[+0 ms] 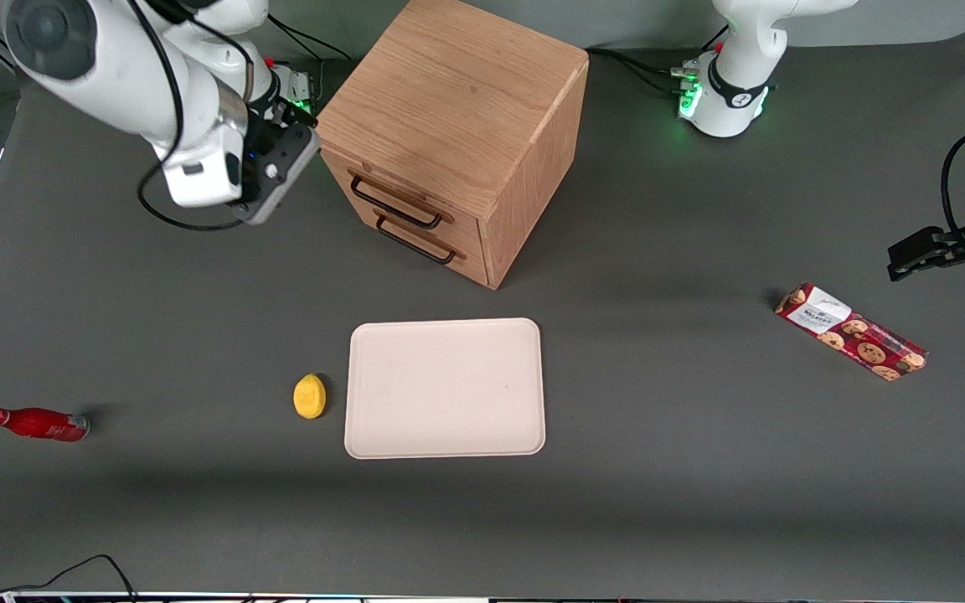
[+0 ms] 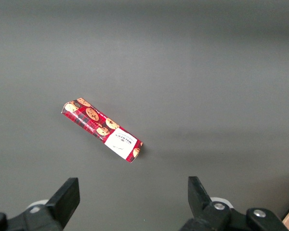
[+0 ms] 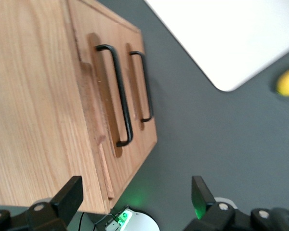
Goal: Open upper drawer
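Nearest the front edge of the table we find a pale tray (image 1: pixel 446 389) lying flat, with a lemon (image 1: pixel 309 395) just beside it and a red bottle (image 1: pixel 36 424) on its side well off toward the working arm's end. Toward the parked arm's end a red biscuit packet (image 1: pixel 850 332) lies alone. Farther from the camera stands the oak cabinet (image 1: pixel 457 109), turned at an angle, and on its front we see the upper drawer (image 1: pixel 403 186) with its thin black handle (image 1: pixel 395 203) above the lower drawer (image 1: pixel 432 243), whose handle looks the same. Both fronts sit flush with the cabinet, so we judge the task not yet begun: the drawer is shut and the handle untouched. Our gripper (image 3: pixel 136 192) hangs in the air beside the cabinet, toward the working arm's end and near the table's far edge, its fingers spread wide and holding nothing. What is left, as we judge it, is the whole reach, the grasp and the pull. Nothing stands between gripper and handle, and the tray lies apart from the drawer fronts.
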Robot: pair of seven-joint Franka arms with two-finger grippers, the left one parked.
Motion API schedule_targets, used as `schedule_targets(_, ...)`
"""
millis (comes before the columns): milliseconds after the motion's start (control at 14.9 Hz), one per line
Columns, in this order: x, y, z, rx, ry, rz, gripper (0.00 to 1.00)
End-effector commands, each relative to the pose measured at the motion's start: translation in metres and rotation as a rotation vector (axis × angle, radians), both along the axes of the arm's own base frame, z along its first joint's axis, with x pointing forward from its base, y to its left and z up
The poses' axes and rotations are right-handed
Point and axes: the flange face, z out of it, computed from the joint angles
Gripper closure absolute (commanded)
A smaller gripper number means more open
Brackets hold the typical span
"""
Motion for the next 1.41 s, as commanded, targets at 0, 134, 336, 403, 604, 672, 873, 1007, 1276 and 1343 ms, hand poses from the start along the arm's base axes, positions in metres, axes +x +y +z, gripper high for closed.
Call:
schedule_targets(0,0.008,0.009,-0.008,0.097,0.053,0.061,0.0)
schedule_targets(134,0.012,0.01,-0.016,0.098,0.071,0.06,0.0)
schedule_targets(336,0.017,0.017,-0.042,0.099,0.117,0.05,0.0)
schedule_targets(403,0.022,0.021,-0.057,0.1,0.132,0.048,0.0)
schedule_targets(604,0.017,0.023,-0.086,0.092,0.129,0.027,0.0)
schedule_targets(672,0.015,0.025,-0.093,0.091,0.124,0.024,0.0)
schedule_targets(873,0.011,0.033,-0.111,0.088,0.111,-0.001,0.0)
schedule_targets(1007,0.006,0.042,-0.123,0.088,0.12,-0.023,0.0)
schedule_targets(1276,-0.004,0.049,-0.15,0.108,0.106,-0.05,0.0)
schedule_targets(1343,-0.007,0.051,-0.154,0.107,0.104,-0.049,0.0)
